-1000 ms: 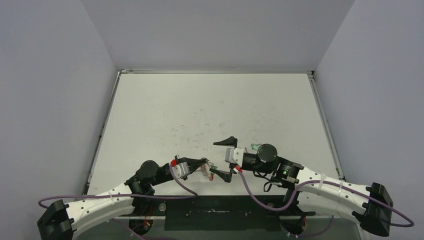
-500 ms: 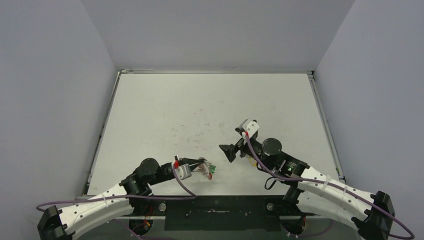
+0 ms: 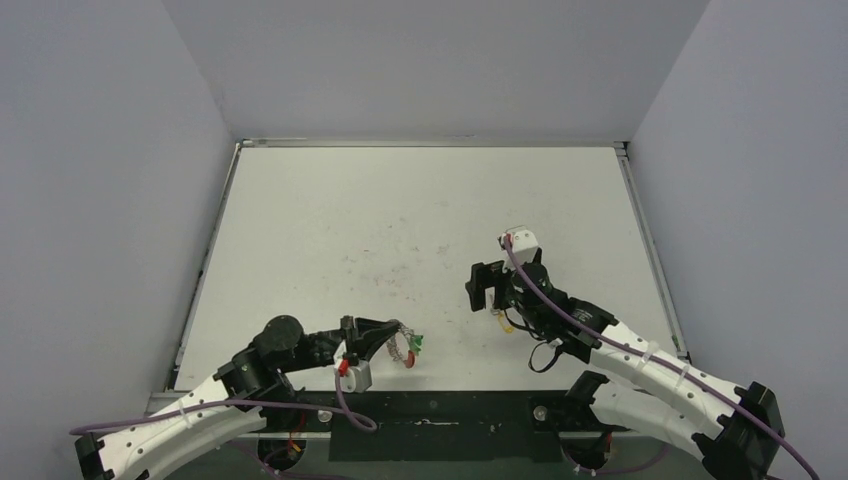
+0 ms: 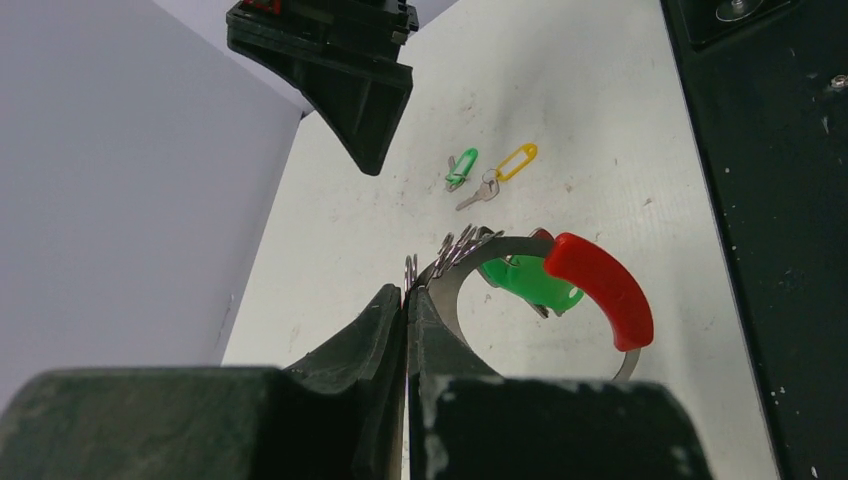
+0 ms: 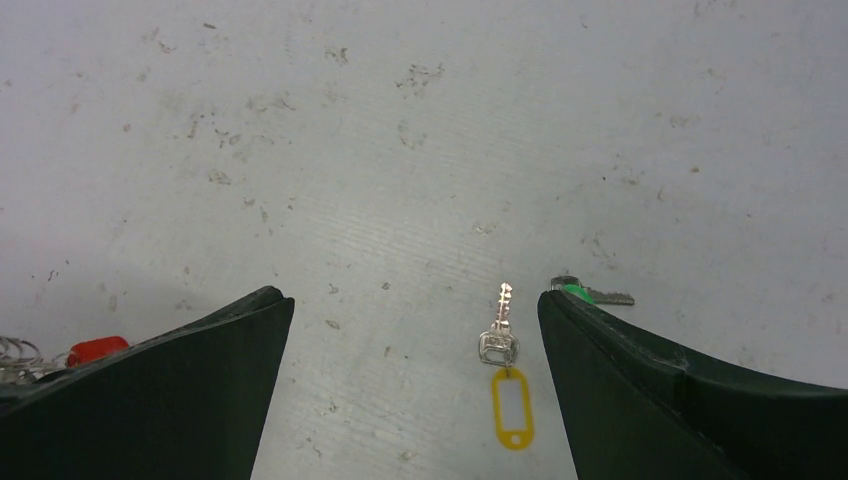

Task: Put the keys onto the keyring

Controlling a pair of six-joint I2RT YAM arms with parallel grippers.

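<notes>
Above yellow key (image 5: 500, 345): right gripper (image 5: 412, 300) spread wide, just swung off keyring (image 4: 600, 285).
Keyring pinched by left gripper (image 4: 405, 300); suggests next pickup.

open table (image 3: 400, 200) beyond loose keys (image 5: 499, 346), walls (image 3: 100, 200) flanking

Two loose keys are lying at the near right: one yellow-tagged key (image 5: 500, 338) and one green-tagged key (image 5: 592, 294). One keyring (image 4: 468, 264) is held up at the near left, carrying one green tag (image 4: 530, 283).
</notes>
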